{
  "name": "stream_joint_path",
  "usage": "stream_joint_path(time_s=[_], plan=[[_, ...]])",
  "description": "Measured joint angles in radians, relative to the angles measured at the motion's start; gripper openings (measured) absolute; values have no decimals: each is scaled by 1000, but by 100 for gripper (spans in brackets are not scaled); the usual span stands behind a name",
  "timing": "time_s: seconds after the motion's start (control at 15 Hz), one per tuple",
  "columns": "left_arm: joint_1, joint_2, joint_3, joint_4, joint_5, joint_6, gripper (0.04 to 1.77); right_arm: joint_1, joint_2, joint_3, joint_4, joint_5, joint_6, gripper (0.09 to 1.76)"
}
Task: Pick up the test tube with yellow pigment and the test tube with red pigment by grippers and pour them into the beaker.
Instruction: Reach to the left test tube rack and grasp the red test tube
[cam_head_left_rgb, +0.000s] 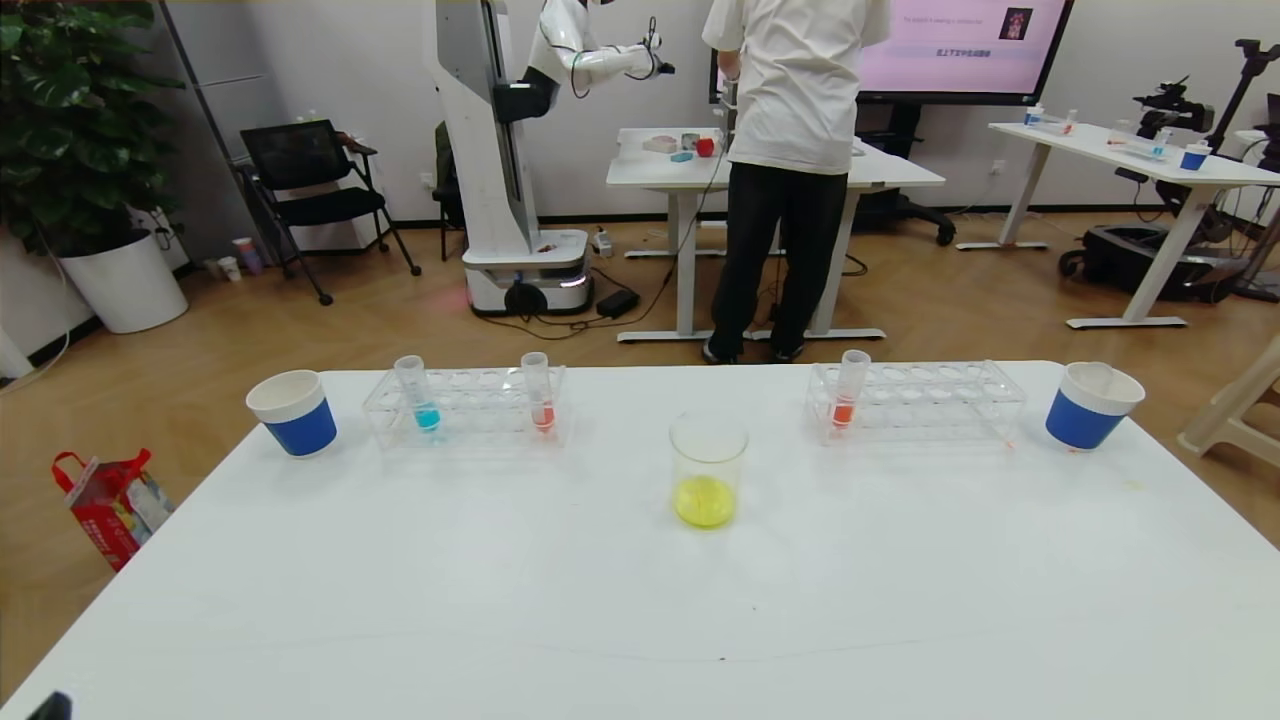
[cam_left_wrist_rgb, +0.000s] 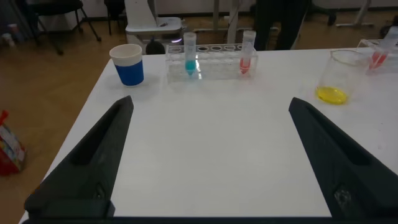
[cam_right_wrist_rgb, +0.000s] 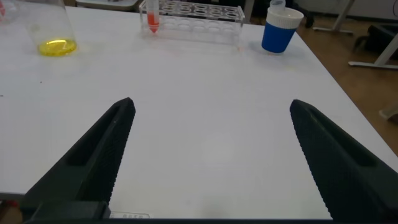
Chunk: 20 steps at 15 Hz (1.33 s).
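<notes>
The beaker (cam_head_left_rgb: 708, 470) stands near the middle of the white table (cam_head_left_rgb: 640, 620), a pool of yellow liquid already in its bottom, which suggests the yellow half of the pour is done. No test tube with yellow pigment shows in any rack; where it is now cannot be told from these views.

Behind the beaker on the robot's left, a clear rack (cam_head_left_rgb: 465, 405) holds a blue-liquid tube (cam_head_left_rgb: 417, 392) and, at its inner end, the test tube with red pigment (cam_head_left_rgb: 538, 391), upright and untouched. A second rack (cam_head_left_rgb: 915, 400) on the right carries a more orange tube (cam_head_left_rgb: 850, 389). A blue-and-white paper cup (cam_head_left_rgb: 293, 412) flanks the left rack, another (cam_head_left_rgb: 1091, 404) the right one. The red pour, by this reckoning, is what remains.

Both arms sit low and back from the work, out of the head camera's frame. The left gripper (cam_left_wrist_rgb: 208, 165) hangs over bare table, its fingers spread wide and holding nothing, facing the left rack. The right gripper (cam_right_wrist_rgb: 211, 165) is likewise splayed and empty, facing the right rack and cup.
</notes>
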Motion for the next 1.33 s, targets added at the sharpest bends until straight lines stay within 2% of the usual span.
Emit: stream_joint_path(time_s=[0.13,0.27,0.47,0.67,0.8,1.07,1.33], plan=[[0,113,-28,-100,1,-1,174,0,0,0,0,0,0,174],[0,291,-47,-261,2,3,174,0,0,0,0,0,0,174],[-2,536,-64,-445,8,5,174,0,0,0,0,0,0,174],[-26,768,-94,-631,50,-2,174,0,0,0,0,0,0,174],[-76,914,-121,-762,127,-17,174,0,0,0,0,0,0,174],[-247,1195,-183,-994,276,-41,174,0,0,0,0,0,0,174],[-357,1431,-275,-1134,371,-45,174,0,0,0,0,0,0,174]])
